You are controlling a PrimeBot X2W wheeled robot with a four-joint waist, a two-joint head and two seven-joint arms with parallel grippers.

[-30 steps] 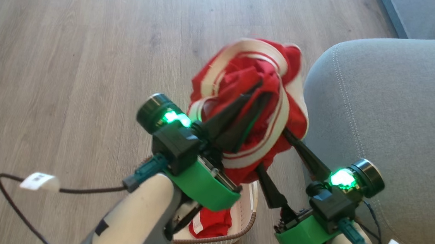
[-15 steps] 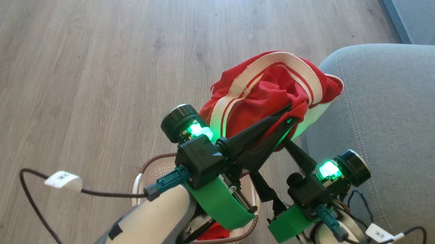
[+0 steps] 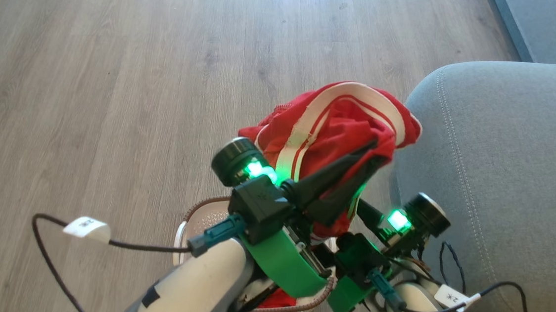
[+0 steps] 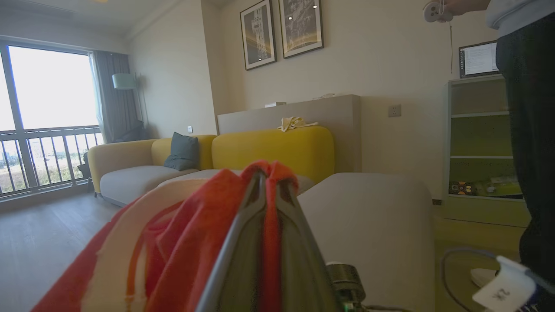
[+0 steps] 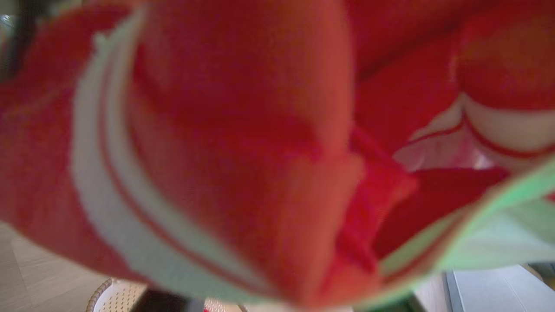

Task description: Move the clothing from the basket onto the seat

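Basket (image 3: pixel 206 214) on wood floor (image 3: pixel 114 88) at robot's base, second red garment (image 3: pixel 279 300) lying inside. Above it, left tool (image 3: pixel 380 153) pressed together on fold of striped garment (image 3: pixel 340 126), which hangs clear of rim, just beside seat (image 3: pixel 506 159) at rounded edge. Right tool (image 3: pixel 367 214) tips buried under cloth; it is open, not gripping. Floor open left and ahead. Cable tags (image 3: pixel 86 227) marked, unreadable.

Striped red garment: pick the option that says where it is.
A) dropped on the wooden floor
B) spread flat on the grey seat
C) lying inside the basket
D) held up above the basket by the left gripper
D: the left gripper is shut on a fold of the striped garment, which hangs bunched above the basket, not yet laid on the seat.
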